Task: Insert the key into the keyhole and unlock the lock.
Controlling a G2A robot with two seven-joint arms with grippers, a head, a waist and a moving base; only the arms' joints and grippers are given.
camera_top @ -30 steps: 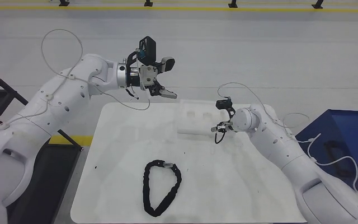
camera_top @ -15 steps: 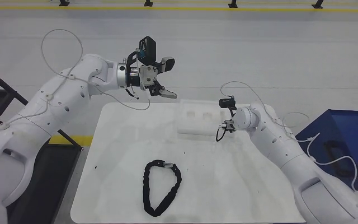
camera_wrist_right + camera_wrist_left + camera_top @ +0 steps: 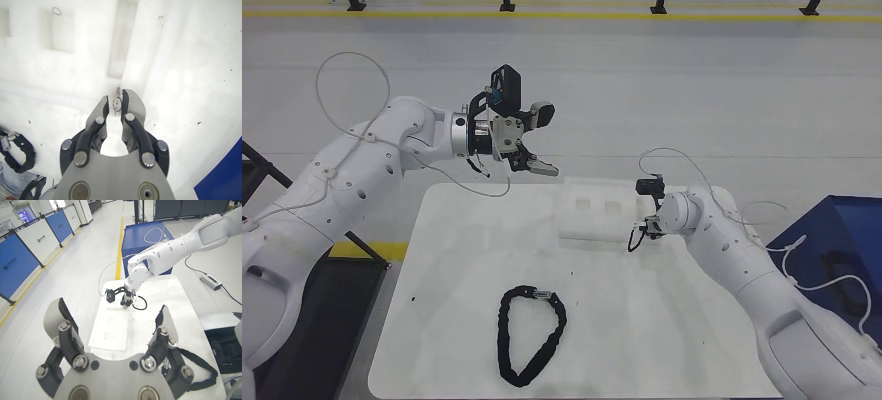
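Two things decide the next move: where the key [image 3: 116, 103] sits against the right gripper [image 3: 115, 94], and which way it points. In the right wrist view it's dead centre of the frame, right between the fingers with one pad on either side. Its ring leans toward the pad on the right of the frame. The long axis runs up-and-down in that frame, one end toward the end of the long groove in the white foam tray [image 3: 56, 79]. That puts it across the closing direction (which is how you'd want it for a pinch). The fingers are only a narrow gap apart and I can't see them biting on the metal, so I'd call it not clamped yet.

The left gripper [image 3: 532, 163] is up in the upper middle of the top view, fingers spread wide and holding nothing. The lock [image 3: 530, 335], a black chain loop, lies on the table [image 3: 452, 300] in the lower middle of that view, with its silver cylinder end at the top of the loop. The right arm is clearly the nearer one to the key, and the lock is well apart from both grippers.

Versus a second ago, the right gripper has slid a bit toward the right of the top view, at the tray's right end. The left arm and the lock haven't budged.
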